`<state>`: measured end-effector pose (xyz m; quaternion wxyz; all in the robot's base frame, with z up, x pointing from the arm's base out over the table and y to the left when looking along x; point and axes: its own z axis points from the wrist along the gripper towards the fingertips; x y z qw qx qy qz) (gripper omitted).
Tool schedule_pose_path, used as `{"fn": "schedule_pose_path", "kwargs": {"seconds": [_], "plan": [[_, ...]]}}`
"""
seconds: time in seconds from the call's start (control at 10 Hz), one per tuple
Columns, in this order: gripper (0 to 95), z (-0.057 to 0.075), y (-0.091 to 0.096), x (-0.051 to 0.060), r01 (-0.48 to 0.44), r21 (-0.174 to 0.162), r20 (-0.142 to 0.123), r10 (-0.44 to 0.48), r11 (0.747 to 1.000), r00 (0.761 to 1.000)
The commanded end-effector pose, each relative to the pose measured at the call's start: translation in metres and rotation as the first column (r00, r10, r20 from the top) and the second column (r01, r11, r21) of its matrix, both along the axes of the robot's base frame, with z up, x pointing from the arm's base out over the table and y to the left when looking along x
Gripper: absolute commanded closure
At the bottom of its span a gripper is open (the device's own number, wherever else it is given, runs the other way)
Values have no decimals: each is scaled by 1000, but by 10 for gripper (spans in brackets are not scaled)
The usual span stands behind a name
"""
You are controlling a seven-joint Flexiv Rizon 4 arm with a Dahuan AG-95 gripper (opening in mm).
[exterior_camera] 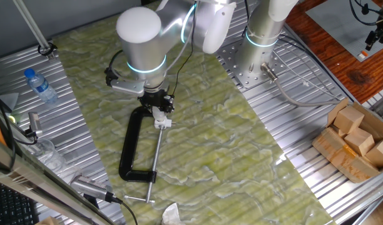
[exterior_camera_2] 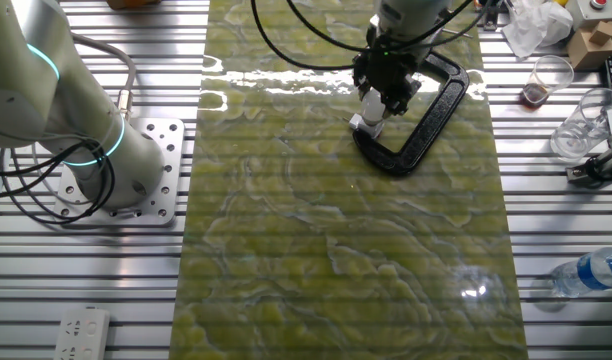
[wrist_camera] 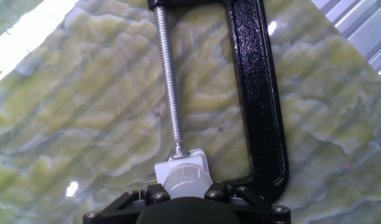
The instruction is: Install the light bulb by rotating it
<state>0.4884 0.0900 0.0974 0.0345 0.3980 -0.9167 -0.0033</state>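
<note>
In the hand view the light bulb (wrist_camera: pixel 185 180), small, pale and rounded, sits between my gripper's (wrist_camera: pixel 185 191) black fingers, which close against its sides. Just beyond the bulb is a white square block (wrist_camera: pixel 183 160), fixed at the tip of the threaded screw (wrist_camera: pixel 170 81) of a black C-clamp (wrist_camera: pixel 259 93). The clamp (exterior_camera: pixel 130 144) lies flat on the green marbled mat (exterior_camera: pixel 204 144). From the fixed views my gripper (exterior_camera: pixel 159 111) (exterior_camera_2: pixel 378 100) points down at the clamp's (exterior_camera_2: pixel 436 110) screw end, over the white block (exterior_camera: pixel 163 123) (exterior_camera_2: pixel 367 122). The bulb is visible there.
The arm's base (exterior_camera: pixel 260 37) (exterior_camera_2: pixel 106 160) is bolted beside the mat. A water bottle (exterior_camera: pixel 40 84) (exterior_camera_2: pixel 591 272) stands on the slatted table. A cardboard box of wooden blocks (exterior_camera: pixel 357 140) sits at one side. Plastic cups (exterior_camera_2: pixel 546 80) stand near the clamp.
</note>
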Motion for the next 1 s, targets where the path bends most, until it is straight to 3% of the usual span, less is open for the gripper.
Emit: {"fn": "schedule_pose_path", "kwargs": {"seconds": [0.1,0.6,0.7,1.0], "plan": [[950,-1,0,0,10,-16,-4,-10,1000,1000],[950,-1,2,2,51,-11,-9,-51,999,999],[950,-1,2,2,95,-17,-18,-95,995,995],[950,-2,2,2,202,-26,-14,-203,979,979]]}}
